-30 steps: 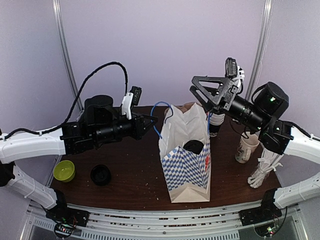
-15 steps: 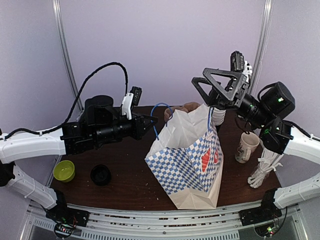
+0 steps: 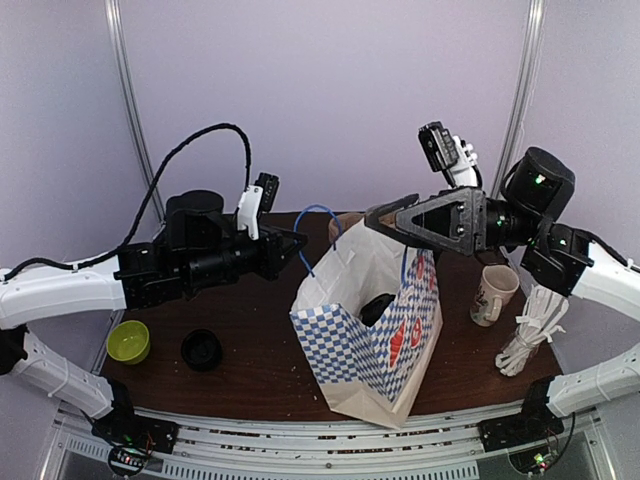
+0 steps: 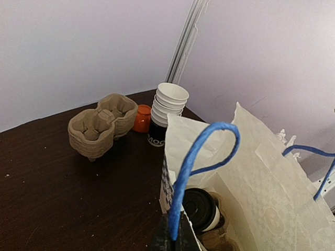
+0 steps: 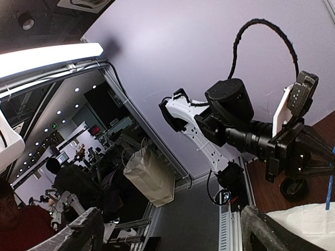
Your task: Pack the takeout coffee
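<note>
Dark brown table (image 3: 250, 380), both arms reaching in from the near corners.

Paper bag (image 3: 375, 340), white with a blue check band, mid-table. A second ago it stood square and upright. Half a second ago it was tipped with its mouth open to the overhead view. Now it leans to the left, its mouth gaping up and leftward.

Left gripper (image 3: 300, 243) is clenched on the bag's near blue handle (image 4: 201, 151); the wrist view shows the cord pinched between the tips at the bottom of the frame. This arm has barely shifted over the last second.

Right gripper (image 3: 385, 222) has its fingers spread wide and holds nothing. A second ago it pointed up and away behind the bag. Now it lies level, tips pointing left across the bag's upper right rim. Contact with the paper: cannot tell. The bag's second blue loop (image 3: 404, 265) hangs just under it.

Takeout coffee (image 4: 200, 209) sits down inside the bag, black lid uppermost with a little white cup wall showing. It is in the bag in the earlier overhead frame too.

Behind the bag are a stack of lidless cups (image 4: 170, 112), a small orange cup (image 4: 142, 118) beside it, and a pulp cup carrier (image 4: 102, 125).

On the right are a cream mug (image 3: 493, 294) and a white bundle (image 3: 528, 335), what it is made of unclear. On the left are a green bowl (image 3: 128, 341) and a black round piece (image 3: 202, 350). None of these has moved.
</note>
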{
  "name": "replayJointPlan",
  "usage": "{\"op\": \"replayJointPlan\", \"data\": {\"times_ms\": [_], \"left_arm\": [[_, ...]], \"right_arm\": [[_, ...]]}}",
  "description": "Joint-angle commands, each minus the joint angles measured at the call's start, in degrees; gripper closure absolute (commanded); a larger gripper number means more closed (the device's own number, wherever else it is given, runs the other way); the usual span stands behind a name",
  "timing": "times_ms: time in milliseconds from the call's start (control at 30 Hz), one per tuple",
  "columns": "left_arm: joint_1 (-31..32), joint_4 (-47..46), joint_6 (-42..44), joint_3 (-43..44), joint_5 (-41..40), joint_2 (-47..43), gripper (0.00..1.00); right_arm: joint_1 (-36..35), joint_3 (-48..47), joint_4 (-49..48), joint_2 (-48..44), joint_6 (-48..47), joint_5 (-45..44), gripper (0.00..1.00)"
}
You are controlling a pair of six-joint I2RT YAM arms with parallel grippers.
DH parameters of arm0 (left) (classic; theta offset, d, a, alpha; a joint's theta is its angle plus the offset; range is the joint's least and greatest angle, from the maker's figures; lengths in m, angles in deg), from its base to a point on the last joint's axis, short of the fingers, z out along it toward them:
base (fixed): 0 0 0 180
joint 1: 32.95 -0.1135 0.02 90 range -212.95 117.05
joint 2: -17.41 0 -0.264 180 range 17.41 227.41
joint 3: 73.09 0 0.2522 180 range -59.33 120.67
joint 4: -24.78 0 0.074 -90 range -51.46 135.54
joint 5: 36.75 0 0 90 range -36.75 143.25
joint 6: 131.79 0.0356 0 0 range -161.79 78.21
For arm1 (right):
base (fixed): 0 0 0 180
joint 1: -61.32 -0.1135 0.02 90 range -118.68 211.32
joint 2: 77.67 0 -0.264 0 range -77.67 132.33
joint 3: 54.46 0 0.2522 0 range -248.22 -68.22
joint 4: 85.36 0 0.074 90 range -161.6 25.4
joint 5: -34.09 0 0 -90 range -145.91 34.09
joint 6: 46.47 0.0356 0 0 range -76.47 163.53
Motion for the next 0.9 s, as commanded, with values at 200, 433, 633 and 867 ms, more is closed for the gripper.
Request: {"op": "replayJointPlan", "data": {"times_ms": [200, 433, 633, 867], "left_arm": [[-1.1, 1.0, 2.5, 2.5, -3.5, -1.8, 1.0], [-4.2, 3.6, 4.0, 3.9, -4.7, -2.0, 1.0], [-6.7, 5.1, 5.3, 5.6, -4.9, -1.9, 1.0], [-7.9, 5.7, 6.3, 6.6, -5.1, -0.7, 1.0]], "right_arm": [[0.4, -6.0, 22.2, -0.1, -13.7, 11.5, 0.03], [0.3, -9.4, 35.0, 0.0, -22.2, 12.7, 0.06], [0.3, -11.8, 42.9, -0.3, -27.5, 10.9, 0.07], [0.3, -8.1, 22.0, -4.1, -13.8, 12.0, 0.05]]}}
